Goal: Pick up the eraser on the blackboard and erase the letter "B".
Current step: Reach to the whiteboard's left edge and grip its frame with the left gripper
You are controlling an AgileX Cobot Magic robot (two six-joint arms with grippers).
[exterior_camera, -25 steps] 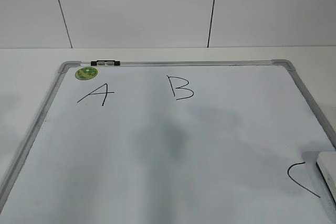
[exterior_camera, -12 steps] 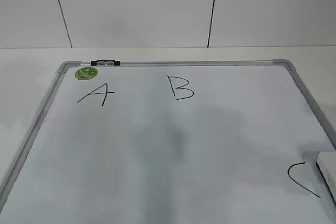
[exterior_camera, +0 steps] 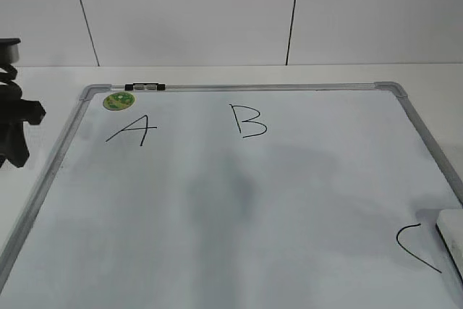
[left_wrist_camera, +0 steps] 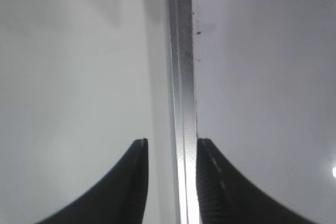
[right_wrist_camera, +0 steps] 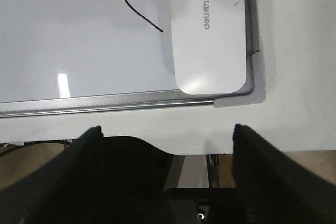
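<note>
The eraser [exterior_camera: 452, 240], a white oblong block with a grey logo, lies on the blackboard [exterior_camera: 289, 200] at its near right corner; it also shows in the right wrist view [right_wrist_camera: 207, 30]. The letter "B" [exterior_camera: 249, 121] is drawn whole at the top middle. My right gripper [right_wrist_camera: 167, 129] is open and empty, over the table edge just short of the board's frame, a little left of the eraser. My left gripper [left_wrist_camera: 171, 145] is open, hovering over the board's left frame rail [left_wrist_camera: 181, 77]; it shows at the left edge of the exterior view [exterior_camera: 18, 124].
The letter "A" [exterior_camera: 134, 130] is at the top left under a round green sticker [exterior_camera: 119, 100]. The letter "C" [exterior_camera: 412, 247] is just left of the eraser. A small black clip [exterior_camera: 145, 87] sits on the top frame. A white wall stands behind the table.
My left arm has come into the exterior view at its left edge, beside the board's frame. The eraser and the letters have not moved.
</note>
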